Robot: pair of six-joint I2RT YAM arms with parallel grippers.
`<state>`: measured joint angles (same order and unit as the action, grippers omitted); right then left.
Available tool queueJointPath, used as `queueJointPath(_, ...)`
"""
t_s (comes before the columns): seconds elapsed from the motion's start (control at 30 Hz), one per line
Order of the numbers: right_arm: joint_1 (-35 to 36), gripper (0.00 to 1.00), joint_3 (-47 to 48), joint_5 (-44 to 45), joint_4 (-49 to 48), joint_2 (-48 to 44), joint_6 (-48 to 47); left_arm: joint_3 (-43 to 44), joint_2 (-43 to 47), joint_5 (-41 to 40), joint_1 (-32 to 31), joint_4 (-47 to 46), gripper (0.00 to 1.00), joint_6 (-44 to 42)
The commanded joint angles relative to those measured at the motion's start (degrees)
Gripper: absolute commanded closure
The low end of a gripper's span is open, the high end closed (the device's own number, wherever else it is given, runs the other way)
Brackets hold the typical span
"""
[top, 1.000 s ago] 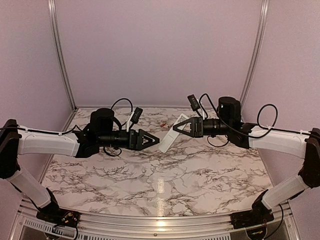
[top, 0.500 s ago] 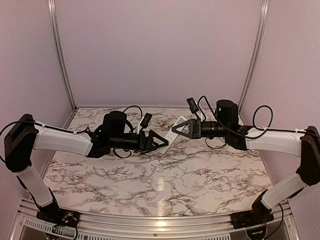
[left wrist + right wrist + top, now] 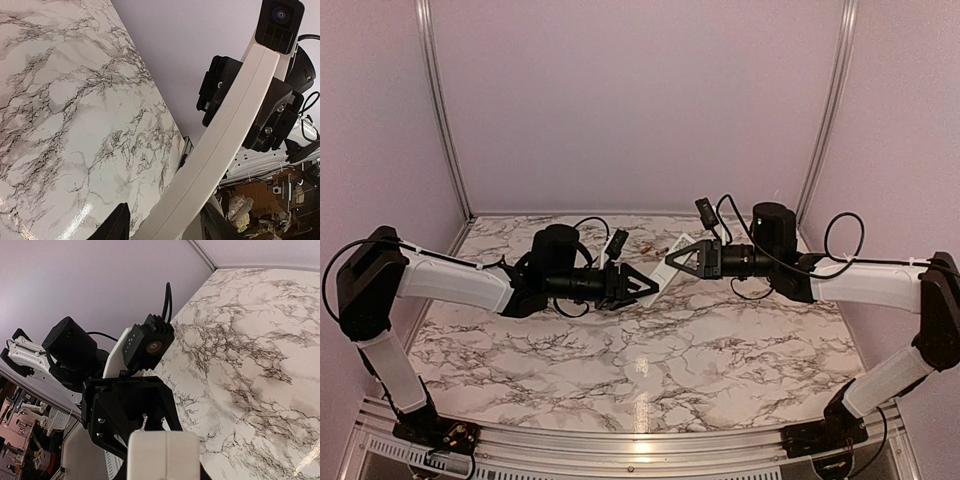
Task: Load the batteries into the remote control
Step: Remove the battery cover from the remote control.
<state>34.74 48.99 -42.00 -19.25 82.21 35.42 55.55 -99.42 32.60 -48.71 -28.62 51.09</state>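
The remote control (image 3: 222, 130) is held above the worktop's (image 3: 650, 370) far middle, its long axis running from the right gripper (image 3: 677, 257) — clamped on one end — straight into the left gripper (image 3: 642, 284). The left wrist view shows the free end between the left jaws, contact uncertain; the top view hides this.

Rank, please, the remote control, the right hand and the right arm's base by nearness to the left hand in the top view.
1. remote control: between the left hand's fingers.
2. right hand: just to the right, gripping the remote's other end.
3. right arm's base: farthest, bottom right.
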Motion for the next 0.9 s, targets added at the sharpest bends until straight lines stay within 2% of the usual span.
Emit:
queueJointPath(0.0, -0.4, 1.0, 0.5, -0.8, -2.7, -0.6, 0.7, -0.4, -1.1, -0.9, 0.1, 1.6, 0.53, -1.1)
queueJointPath(0.37, -1.6, 1.0, -0.8, -3.1, -6.9, -1.6, 3.9, -1.5, -0.9, -1.7, 0.1, 5.2, 0.51, -3.7)
queueJointPath(0.6, -1.8, 1.0, -0.8, -2.4, -5.3, -1.9, 2.9, -0.9, -0.5, -1.7, 0.1, 5.8, 0.49, -4.5)
queueJointPath(0.73, -1.9, 1.0, -0.5, -0.9, -3.0, -2.0, 1.9, -0.5, -0.1, -0.8, 0.0, 6.5, 0.56, -5.2)
queueJointPath(0.87, -2.1, 1.0, -0.6, 0.4, -1.9, -2.1, 1.7, 0.2, -0.2, -0.8, -0.2, 8.4, 0.56, -6.0)
